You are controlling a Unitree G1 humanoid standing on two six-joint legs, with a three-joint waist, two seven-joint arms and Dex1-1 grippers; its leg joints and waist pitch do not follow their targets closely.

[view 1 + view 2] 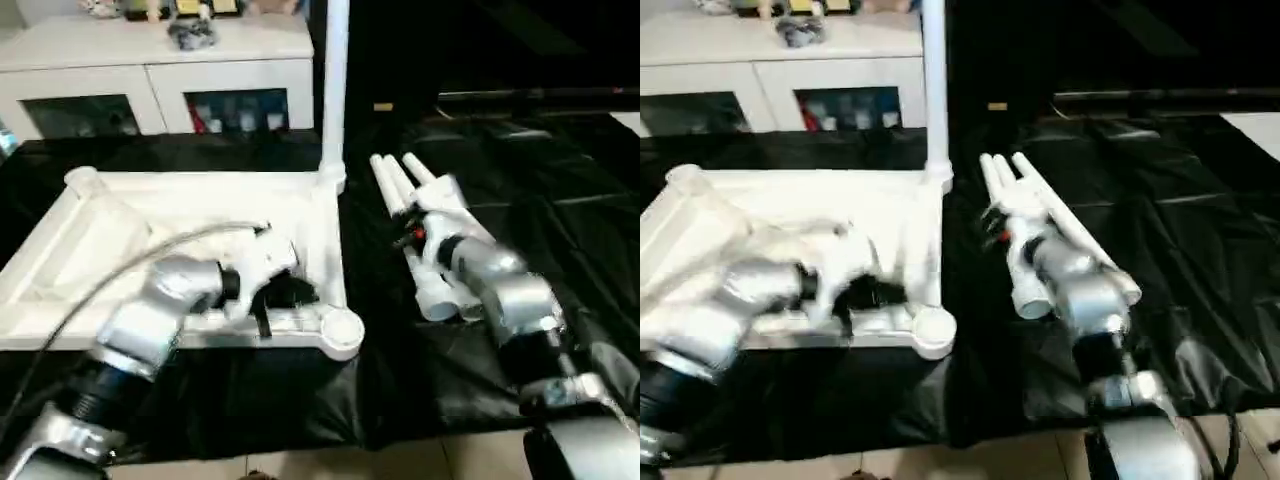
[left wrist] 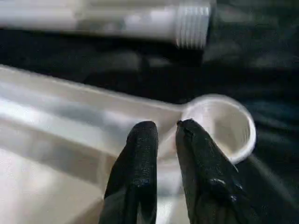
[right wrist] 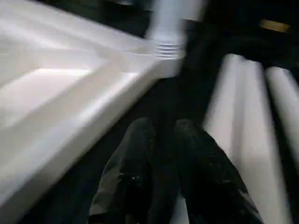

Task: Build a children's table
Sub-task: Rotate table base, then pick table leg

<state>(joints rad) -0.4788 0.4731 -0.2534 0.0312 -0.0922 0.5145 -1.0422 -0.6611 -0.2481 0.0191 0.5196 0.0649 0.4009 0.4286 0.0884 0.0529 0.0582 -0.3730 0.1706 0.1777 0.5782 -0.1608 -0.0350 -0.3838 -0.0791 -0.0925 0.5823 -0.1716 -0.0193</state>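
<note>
It looked like an indoor demonstration or test room set up like a home. A white cabinet [image 1: 160, 75] with glass-fronted openings stood at the back, small toys or trinkets on top and coloured items inside. Black plastic sheeting [image 1: 520, 190] covered the work surface, with pale floor tiles [image 1: 400, 465] beneath.

silver forearms [image 1: 150, 320], black fingers [image 2: 140, 172], grey cable [image 1: 120, 270]
</note>
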